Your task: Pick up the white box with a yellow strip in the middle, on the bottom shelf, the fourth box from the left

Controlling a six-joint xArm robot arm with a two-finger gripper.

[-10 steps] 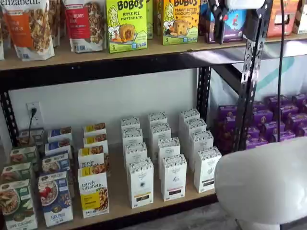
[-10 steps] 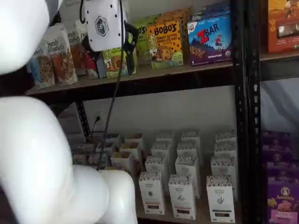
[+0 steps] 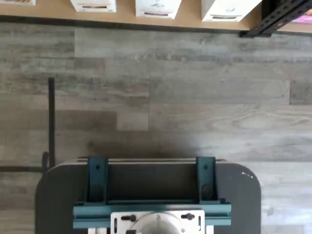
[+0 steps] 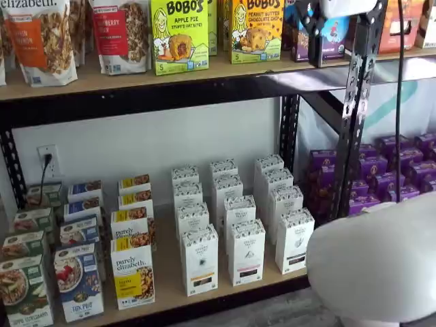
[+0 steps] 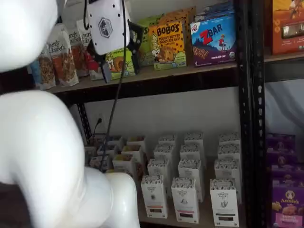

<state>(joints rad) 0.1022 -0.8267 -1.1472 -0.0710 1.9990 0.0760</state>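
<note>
Gripper high beside the upper shelf, black fingers plainly apart, empty. Target white box with yellow strip upright on bottom shelf, well below, leftward.

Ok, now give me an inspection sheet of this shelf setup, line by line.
Surface: bottom shelf, a wooden board with upright boxes in rows.
Job's things: probably the white box in the front row, upright and untouched; its strip is too small to tell.
Clutter: cereal boxes to one side, more white boxes to the other.
Gripper: gripper open, empty, up at the top shelf, far from the box.
Cables: black cable hangs from the gripper across the shelves; a plug sits in the wall outlet.
Surroundings: purple boxes in the next bay; bare wood floor; white arm in front.
</note>
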